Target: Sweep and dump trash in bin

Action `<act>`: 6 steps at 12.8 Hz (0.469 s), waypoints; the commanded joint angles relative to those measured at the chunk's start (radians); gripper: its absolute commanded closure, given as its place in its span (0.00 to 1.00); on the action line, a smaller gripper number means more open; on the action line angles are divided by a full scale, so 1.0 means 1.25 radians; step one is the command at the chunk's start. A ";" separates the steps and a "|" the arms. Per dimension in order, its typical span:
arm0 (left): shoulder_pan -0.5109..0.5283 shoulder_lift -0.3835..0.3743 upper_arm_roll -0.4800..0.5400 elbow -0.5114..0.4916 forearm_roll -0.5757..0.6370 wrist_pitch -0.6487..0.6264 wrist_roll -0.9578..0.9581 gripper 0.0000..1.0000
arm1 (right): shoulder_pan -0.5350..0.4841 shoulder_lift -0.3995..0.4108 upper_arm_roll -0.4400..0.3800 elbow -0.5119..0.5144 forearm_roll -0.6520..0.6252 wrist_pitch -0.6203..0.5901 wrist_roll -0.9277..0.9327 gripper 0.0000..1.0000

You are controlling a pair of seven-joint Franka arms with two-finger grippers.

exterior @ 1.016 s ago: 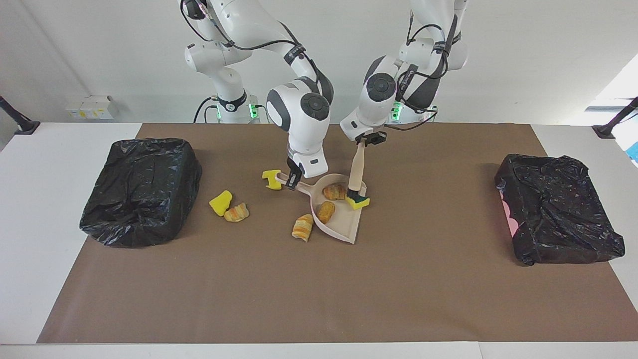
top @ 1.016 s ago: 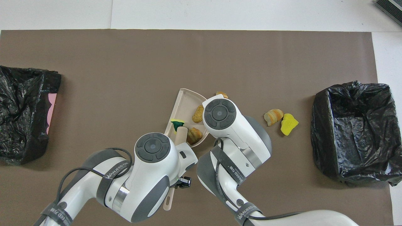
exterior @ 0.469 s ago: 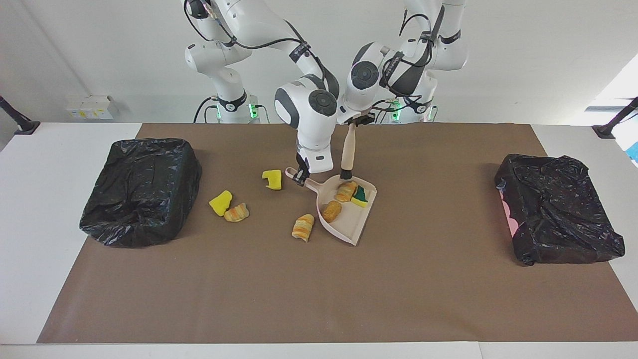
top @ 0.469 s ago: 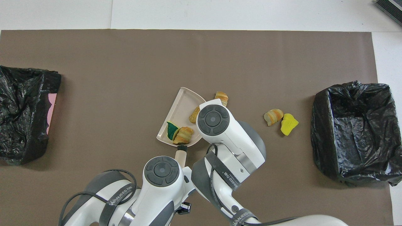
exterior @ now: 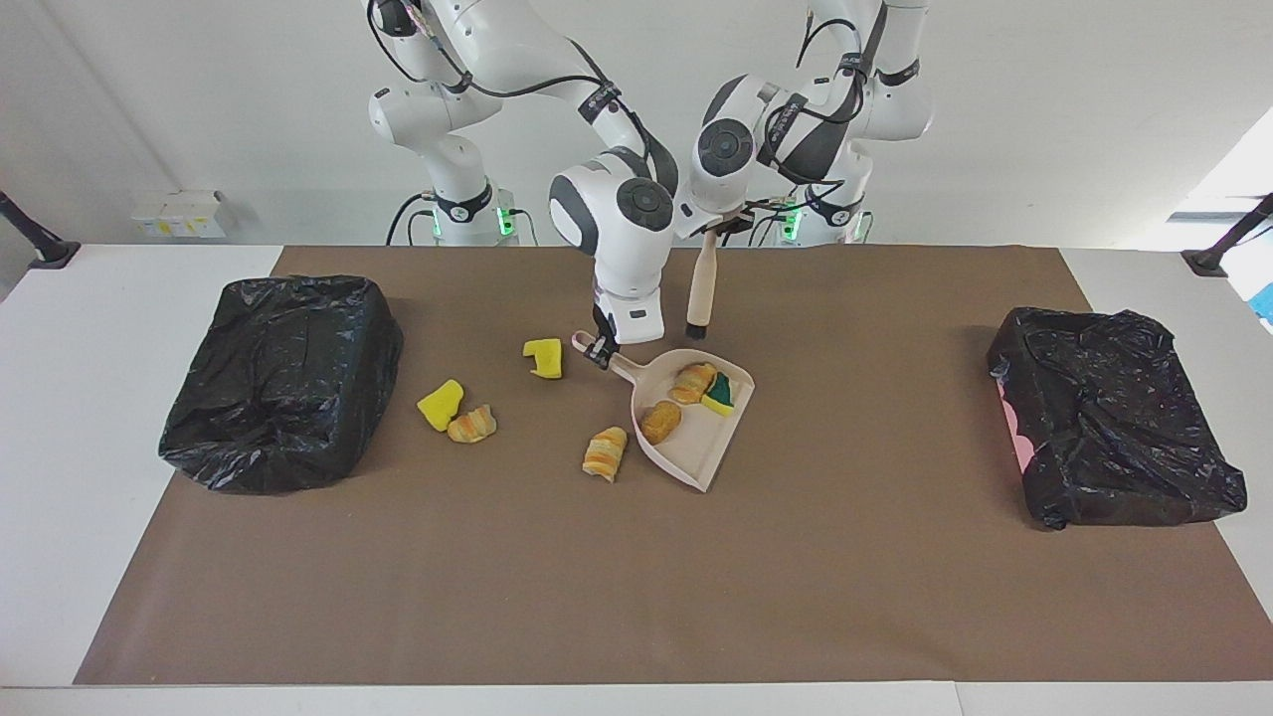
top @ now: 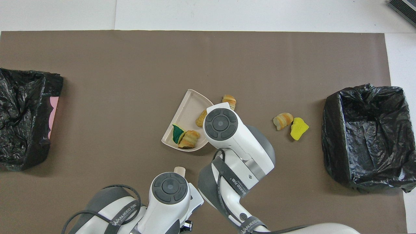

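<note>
Both pairs of fingers were clamped on tools: the left gripper (exterior: 714, 234) held the beige, black-bristled brush (exterior: 700, 288) by its handle, lifted above the brown paper mat (exterior: 636, 577) near the robots, and the right gripper (exterior: 599, 350) pinched the handle of the beige plastic dustpan (exterior: 696, 452) lying mid-table.

By my reckoning, the job was under half done. Three pieces sat in the pan: a striped toy croissant (exterior: 693, 382), a green-sided sponge chunk (exterior: 722, 393) touching it, and a tan bread roll (exterior: 659, 421). Four pieces waited on the mat: a plain yellow sponge chunk (exterior: 544, 358) at nine o'clock from the pan's handle, a second croissant (exterior: 605, 453) just beside the pan's edge, and a yellow chunk (exterior: 439, 405) touching a third croissant (exterior: 471, 425) toward the black-bagged bin (exterior: 283, 383) at the right arm's end. Nothing had been dumped yet, as far as I could see.

From overhead, the right arm hid the pan's handle and the nearest chunk, but the bin's hollow (top: 367, 130) showed; the facing view showed both grips.
</note>
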 commanded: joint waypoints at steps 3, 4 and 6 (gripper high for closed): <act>-0.015 -0.096 -0.030 -0.106 -0.098 0.152 -0.100 1.00 | -0.081 -0.051 0.003 0.039 0.017 -0.070 -0.140 1.00; -0.021 -0.094 -0.038 -0.114 -0.109 0.177 -0.104 1.00 | -0.105 -0.064 0.003 0.041 0.027 -0.082 -0.183 1.00; -0.025 -0.090 -0.079 -0.146 -0.138 0.260 -0.107 1.00 | -0.167 -0.089 0.002 0.043 0.048 -0.107 -0.273 1.00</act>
